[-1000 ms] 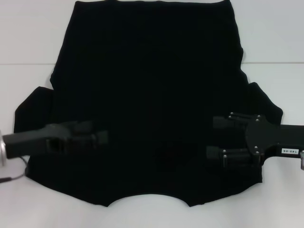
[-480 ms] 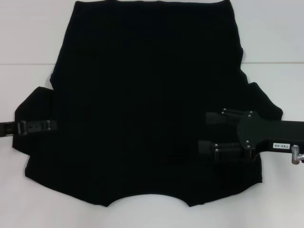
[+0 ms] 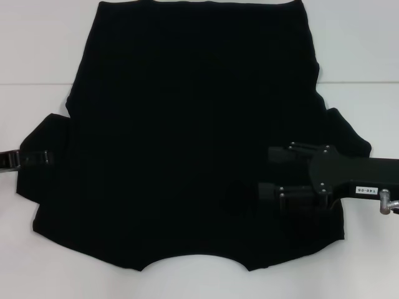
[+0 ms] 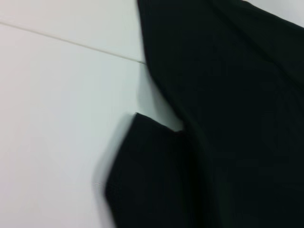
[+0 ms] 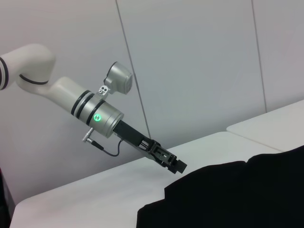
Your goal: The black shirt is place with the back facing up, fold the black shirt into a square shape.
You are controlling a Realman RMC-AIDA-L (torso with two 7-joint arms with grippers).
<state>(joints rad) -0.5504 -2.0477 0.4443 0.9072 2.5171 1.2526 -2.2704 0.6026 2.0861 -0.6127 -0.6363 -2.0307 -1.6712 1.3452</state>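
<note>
The large matte black cloth T-shirt (image 3: 193,137) lies flat on the white table (image 3: 37,43), neckline toward the robot, its long axis running away from it. The right gripper (image 3: 267,171), fingers spread wide, hovers over the shoulder on its side. The left gripper (image 3: 51,157) sits at the opposite sleeve's edge; I cannot tell its spread. The right sleeve lies outward from its gripper, the left one inward, both soft and limp.

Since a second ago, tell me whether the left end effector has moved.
Yes. The left end effector has pulled back toward the robot's left, from over the black shirt out to its left sleeve edge.
</note>
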